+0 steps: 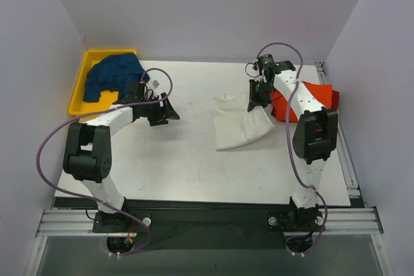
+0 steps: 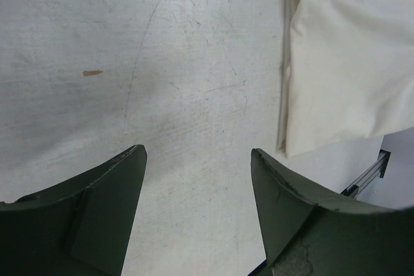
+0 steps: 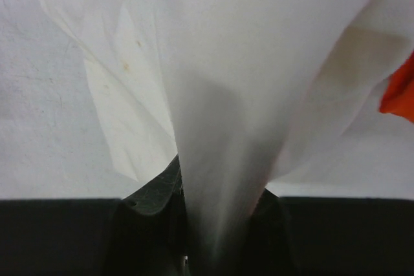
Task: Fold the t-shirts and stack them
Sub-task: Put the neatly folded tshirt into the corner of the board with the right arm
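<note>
The white shirt (image 1: 240,124) lies on the table (image 1: 181,159) at about 3 o'clock from its centre, partly folded. Its corner at 1 o'clock is raised. The right claw (image 1: 258,98) is pinched nearly shut on this corner, and the cloth hangs from it like a tent. The left claw (image 2: 198,159) stands wide open and holds nothing, over bare table at 9 o'clock from the shirt.

I think the fold goes well if the right claw carries the corner low toward 7 o'clock and lets go only when the edges meet. The left claw could press the near hem so nothing slides.

The red shirt (image 1: 317,98) is at 2 o'clock; possibly it is more than one. The blue shirt (image 1: 113,75) is in the bin (image 1: 81,88) at 10 o'clock. I can read no brand, label or writing.
</note>
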`<act>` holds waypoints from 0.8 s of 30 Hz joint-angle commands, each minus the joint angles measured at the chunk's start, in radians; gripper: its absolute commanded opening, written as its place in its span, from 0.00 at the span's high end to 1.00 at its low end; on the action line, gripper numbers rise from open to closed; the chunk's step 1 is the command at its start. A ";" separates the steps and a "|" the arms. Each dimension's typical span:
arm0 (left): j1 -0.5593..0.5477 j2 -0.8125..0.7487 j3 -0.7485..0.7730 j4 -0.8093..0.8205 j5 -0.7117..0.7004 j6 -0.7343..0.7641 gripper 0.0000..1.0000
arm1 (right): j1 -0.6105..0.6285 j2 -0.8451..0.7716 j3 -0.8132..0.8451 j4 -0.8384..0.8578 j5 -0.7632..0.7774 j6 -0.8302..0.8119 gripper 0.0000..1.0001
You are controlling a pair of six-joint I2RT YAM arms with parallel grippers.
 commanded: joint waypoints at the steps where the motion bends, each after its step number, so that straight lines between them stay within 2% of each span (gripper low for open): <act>1: 0.005 -0.051 -0.034 0.013 -0.009 0.020 0.24 | -0.015 0.023 0.161 -0.215 0.135 -0.097 1.00; 5: 0.006 -0.091 -0.072 0.024 -0.023 0.014 0.23 | -0.040 0.083 0.291 -0.319 0.189 -0.139 1.00; 15: 0.008 -0.162 -0.131 0.018 -0.071 -0.018 0.23 | -0.132 0.175 0.499 -0.383 0.329 -0.212 1.00; 24: 0.006 -0.222 -0.217 0.053 -0.101 -0.080 0.23 | -0.237 0.218 0.657 -0.374 0.307 -0.215 1.00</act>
